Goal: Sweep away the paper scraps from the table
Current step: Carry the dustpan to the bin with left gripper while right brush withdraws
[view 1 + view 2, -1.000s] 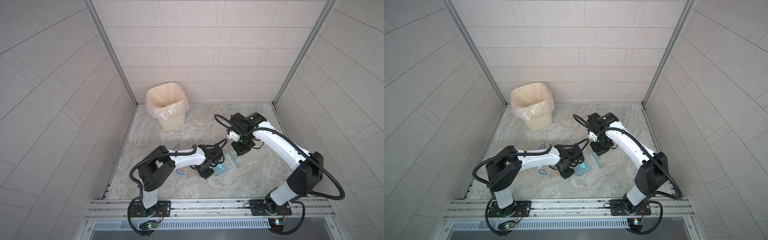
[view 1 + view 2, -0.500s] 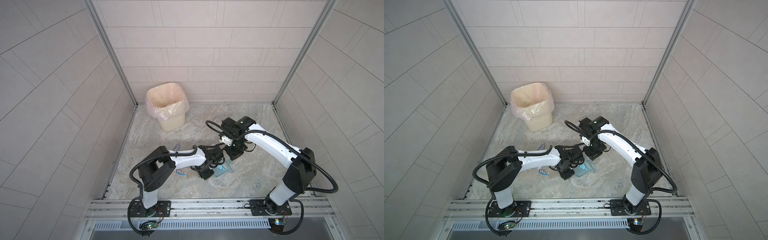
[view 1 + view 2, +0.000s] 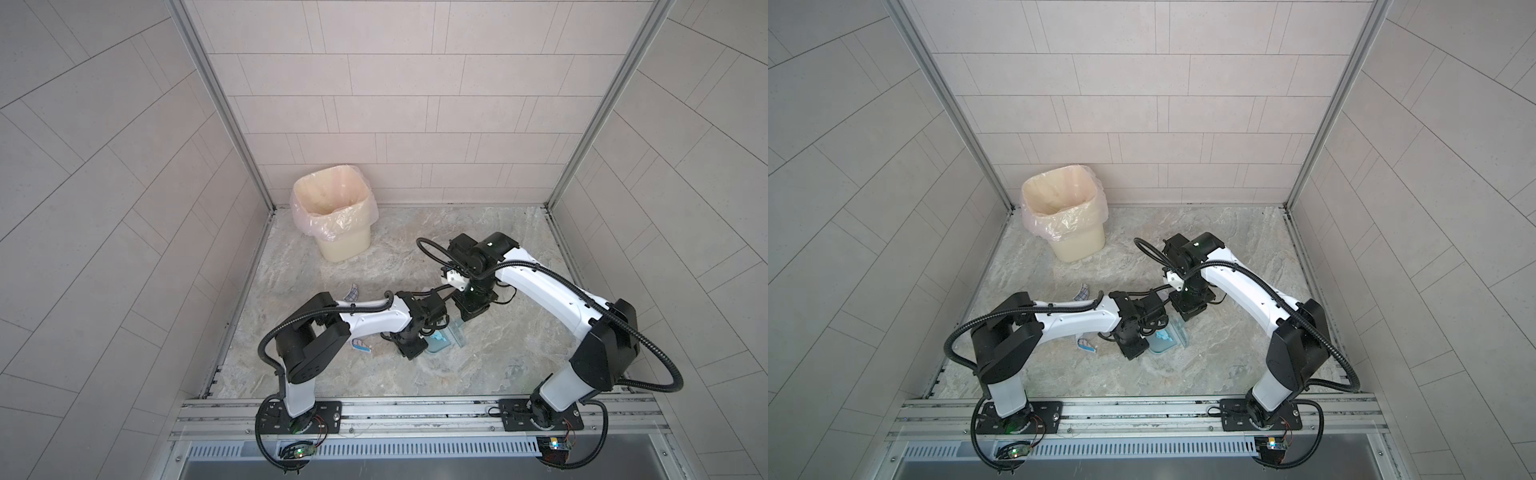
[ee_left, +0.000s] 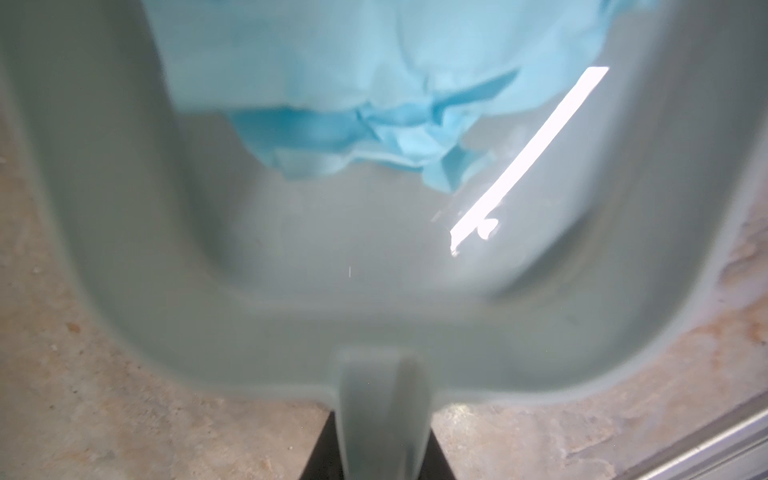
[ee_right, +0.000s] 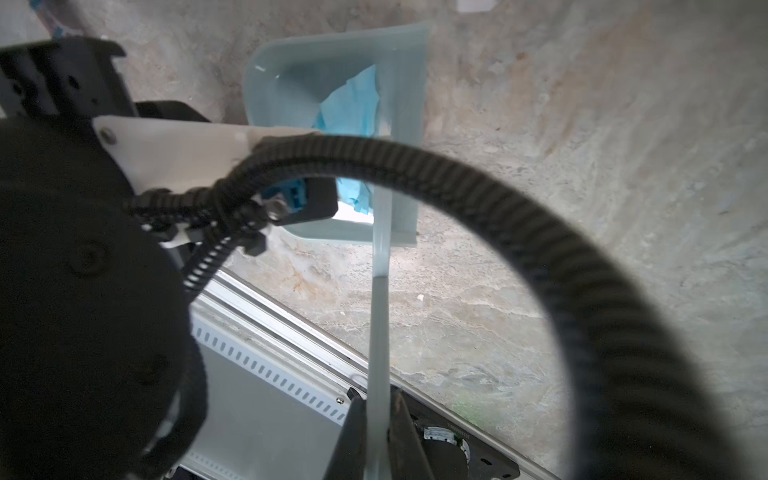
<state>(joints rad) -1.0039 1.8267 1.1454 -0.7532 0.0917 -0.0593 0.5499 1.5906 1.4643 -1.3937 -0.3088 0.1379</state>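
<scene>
My left gripper (image 4: 380, 451) is shut on the handle of a pale blue dustpan (image 4: 374, 299) that rests on the table (image 4: 104, 415). A crumpled light blue paper scrap (image 4: 374, 104) lies inside the pan. My right gripper (image 5: 376, 440) is shut on the thin handle of the brush (image 5: 380, 324), whose far end reaches the dustpan's (image 5: 403, 83) open lip. In both top views the two grippers meet at the dustpan (image 3: 436, 344) mid-table. A grid-print scrap (image 3: 352, 293) and a white-and-blue scrap (image 3: 360, 345) lie by the left arm.
A cream bin lined with a clear bag (image 3: 336, 220) stands at the back left corner. Tiled walls close in three sides and a metal rail (image 3: 415, 409) runs along the front. My left arm (image 5: 62, 249) and a cable loop fill much of the right wrist view.
My right arm has swung left, bringing the brush up to the dustpan's lip. The left arm and the dustpan have stayed where they were.
</scene>
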